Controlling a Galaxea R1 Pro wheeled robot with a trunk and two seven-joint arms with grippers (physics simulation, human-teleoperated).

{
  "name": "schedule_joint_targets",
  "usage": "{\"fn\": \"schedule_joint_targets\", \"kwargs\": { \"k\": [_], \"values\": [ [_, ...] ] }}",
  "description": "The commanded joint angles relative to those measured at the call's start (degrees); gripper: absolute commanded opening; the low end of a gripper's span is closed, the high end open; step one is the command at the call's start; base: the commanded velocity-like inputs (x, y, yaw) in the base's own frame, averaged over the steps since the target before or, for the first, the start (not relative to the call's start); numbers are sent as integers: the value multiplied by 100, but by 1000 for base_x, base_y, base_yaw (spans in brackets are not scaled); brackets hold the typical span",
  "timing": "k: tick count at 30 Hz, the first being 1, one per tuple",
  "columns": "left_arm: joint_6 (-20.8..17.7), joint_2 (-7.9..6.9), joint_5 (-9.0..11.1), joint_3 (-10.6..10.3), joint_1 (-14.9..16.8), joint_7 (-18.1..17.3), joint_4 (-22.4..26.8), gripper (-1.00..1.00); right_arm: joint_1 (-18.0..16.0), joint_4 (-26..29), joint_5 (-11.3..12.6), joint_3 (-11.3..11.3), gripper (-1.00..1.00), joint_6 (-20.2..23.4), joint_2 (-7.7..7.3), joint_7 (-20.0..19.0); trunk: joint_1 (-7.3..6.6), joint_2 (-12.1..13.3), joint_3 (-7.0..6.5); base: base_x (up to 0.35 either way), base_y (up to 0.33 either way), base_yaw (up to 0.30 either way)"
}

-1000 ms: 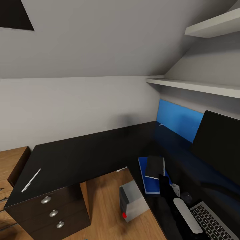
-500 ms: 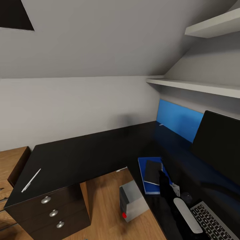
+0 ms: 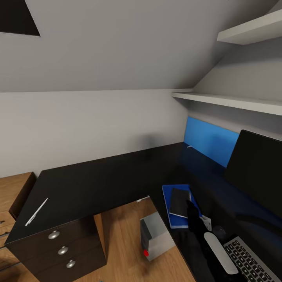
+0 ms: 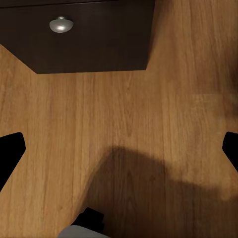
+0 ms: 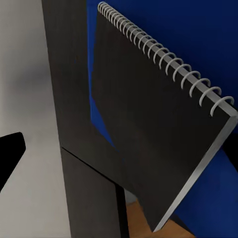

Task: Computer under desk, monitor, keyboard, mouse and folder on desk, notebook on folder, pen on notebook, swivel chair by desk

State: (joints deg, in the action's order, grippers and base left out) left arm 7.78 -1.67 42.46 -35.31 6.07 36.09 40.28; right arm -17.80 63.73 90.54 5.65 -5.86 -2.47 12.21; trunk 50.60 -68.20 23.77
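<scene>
The dark notebook [image 3: 179, 202] with its spiral rings [image 5: 163, 64] lies on the bright-blue folder [image 3: 172, 219], on the black desk [image 3: 98, 180]. My right gripper [image 3: 191, 206] hovers just above the notebook's near end, open and holding nothing; one black fingertip [image 5: 10, 153] shows far out to the side. The thin white pen [image 3: 36, 212] lies at the desk's far left end. The monitor [image 3: 256, 168] stands on the right, with the keyboard [image 3: 250, 262] in front of it. The grey computer [image 3: 156, 235] sits on the floor under the desk. My left gripper [image 4: 119, 148] hangs open over the wood floor.
Three silver-knobbed drawers [image 3: 62, 250] close the desk's left end; one knob [image 4: 61, 24] is near my left gripper. A blue wall panel [image 3: 209, 139] and two white shelves [image 3: 231, 102] lie behind the monitor. A low wooden cabinet [image 3: 13, 192] stands at far left.
The notebook has dropped from slightly raised in my right gripper to resting flat on the folder. The gripper has let go of it. The view itself has not shifted.
</scene>
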Motion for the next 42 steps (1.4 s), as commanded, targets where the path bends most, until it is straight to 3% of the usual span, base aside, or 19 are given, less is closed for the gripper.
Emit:
{"fn": "schedule_joint_targets", "kwargs": {
  "k": [1, 25, 32, 37, 42],
  "values": [
    [39, -9, 60, -46, 8, 38, 6, 100, -4, 8, 60, 24, 100, -53, -8, 19, 0, -4, 6, -5, 0, 0],
    [30, -9, 69, -47, 8, 38, 6, 100, -4, 199, 64, 56, 100, -85, 15, -109, 0, -4, 6, -47, -5, 0],
    [31, -9, 69, -48, 8, 38, 6, 100, -4, 276, -44, 403, 100, -123, 121, -109, 0, -4, 2, 0, 0, 114],
    [25, -9, 69, -55, 8, 38, 6, 100, -4, 271, -421, 508, 100, -290, 276, -102, -88, 156, -84, 0, 0, 248],
    [20, -9, 76, -61, 8, 45, 6, 100, -4, 242, -1003, 515, 100, -309, 498, -81, -198, 357, -189, 0, 0, 261]
  ]
}}
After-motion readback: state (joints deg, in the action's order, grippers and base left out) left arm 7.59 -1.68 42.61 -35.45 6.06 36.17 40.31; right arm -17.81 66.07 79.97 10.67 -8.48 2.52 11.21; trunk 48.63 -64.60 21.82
